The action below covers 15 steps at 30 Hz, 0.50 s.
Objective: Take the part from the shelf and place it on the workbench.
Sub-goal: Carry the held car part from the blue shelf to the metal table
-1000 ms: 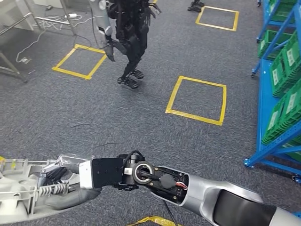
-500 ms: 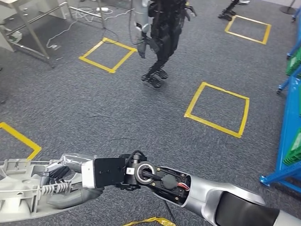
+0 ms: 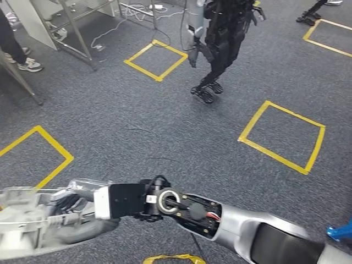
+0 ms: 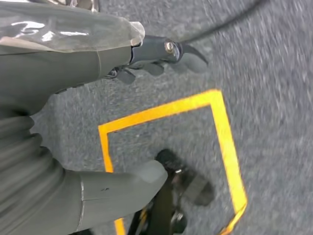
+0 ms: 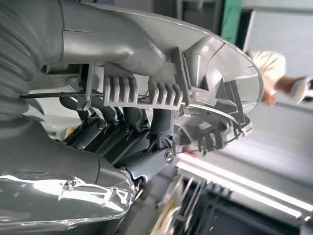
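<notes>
Right hand (image 5: 122,132) grips the grey part (image 5: 207,78) (ribbed underside clear at the wrist); left hand (image 4: 110,98) hangs with fingers apart, holding nothing, over the floor (image 3: 166,121).

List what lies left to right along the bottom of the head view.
Grey plastic part → right hand gripping it → black wrist section → silver forearm → blue shelf foot at the right edge.
</notes>
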Each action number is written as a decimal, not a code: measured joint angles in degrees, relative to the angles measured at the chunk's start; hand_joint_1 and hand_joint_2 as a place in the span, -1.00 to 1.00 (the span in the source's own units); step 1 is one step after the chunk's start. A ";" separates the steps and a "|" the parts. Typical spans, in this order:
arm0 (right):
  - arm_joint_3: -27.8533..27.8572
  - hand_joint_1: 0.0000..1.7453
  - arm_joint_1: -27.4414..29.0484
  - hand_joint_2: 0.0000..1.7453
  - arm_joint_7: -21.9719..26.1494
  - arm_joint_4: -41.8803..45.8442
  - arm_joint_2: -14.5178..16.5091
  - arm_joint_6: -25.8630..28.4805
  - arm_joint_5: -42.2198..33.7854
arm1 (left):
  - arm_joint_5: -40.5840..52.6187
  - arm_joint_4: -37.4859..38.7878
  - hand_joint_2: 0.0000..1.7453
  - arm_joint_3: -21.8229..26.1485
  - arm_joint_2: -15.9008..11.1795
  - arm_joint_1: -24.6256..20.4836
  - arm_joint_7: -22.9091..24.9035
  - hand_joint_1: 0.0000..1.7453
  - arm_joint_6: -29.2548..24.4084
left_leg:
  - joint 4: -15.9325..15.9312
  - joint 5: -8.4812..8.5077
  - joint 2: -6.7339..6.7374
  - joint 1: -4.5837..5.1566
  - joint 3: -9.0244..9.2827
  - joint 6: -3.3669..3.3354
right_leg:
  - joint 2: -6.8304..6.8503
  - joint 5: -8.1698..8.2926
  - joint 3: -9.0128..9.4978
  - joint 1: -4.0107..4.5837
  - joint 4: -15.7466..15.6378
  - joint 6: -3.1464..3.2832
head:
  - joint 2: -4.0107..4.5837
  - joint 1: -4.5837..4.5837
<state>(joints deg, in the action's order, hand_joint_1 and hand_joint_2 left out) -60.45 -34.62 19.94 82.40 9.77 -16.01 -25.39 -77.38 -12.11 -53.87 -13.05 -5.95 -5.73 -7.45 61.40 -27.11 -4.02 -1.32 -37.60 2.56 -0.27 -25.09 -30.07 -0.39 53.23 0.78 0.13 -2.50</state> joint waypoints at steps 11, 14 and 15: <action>0.04 0.94 -0.44 1.00 0.11 -0.45 0.00 -0.34 -0.48 | 0.67 0.00 1.00 0.34 0.54 -0.16 0.44 -1.00 0.27 | -7.23 3.46 6.02 0.43 4.50 -1.61 | 5.46 -1.19 -0.07 1.10 1.12 -1.39 | 0.00 0.38; 0.07 0.94 -0.57 1.00 0.09 -0.46 -0.03 -0.11 -0.50 | 0.87 0.00 1.00 0.34 0.68 -0.11 0.46 -1.00 0.20 | -7.43 3.80 4.58 0.10 4.40 -2.38 | 2.83 -4.95 -2.12 0.71 6.52 -2.29 | 0.00 -0.18; 0.09 0.94 -0.56 1.00 0.08 -0.46 -0.07 -0.04 -0.51 | 0.93 0.00 1.00 0.34 0.73 -0.14 0.46 -1.00 0.18 | -7.42 3.85 4.10 0.13 4.33 -2.55 | 1.70 -7.12 -3.87 0.61 10.59 -2.46 | 0.00 -0.46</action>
<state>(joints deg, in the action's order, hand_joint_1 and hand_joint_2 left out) -60.36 -35.19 20.03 81.93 9.70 -16.04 -25.90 -76.46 -12.11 -53.53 -12.33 -6.09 -5.27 -7.27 53.97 -23.27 0.08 -1.20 -33.27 0.01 1.43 -32.21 -33.94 0.22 63.82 -1.68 0.13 -2.96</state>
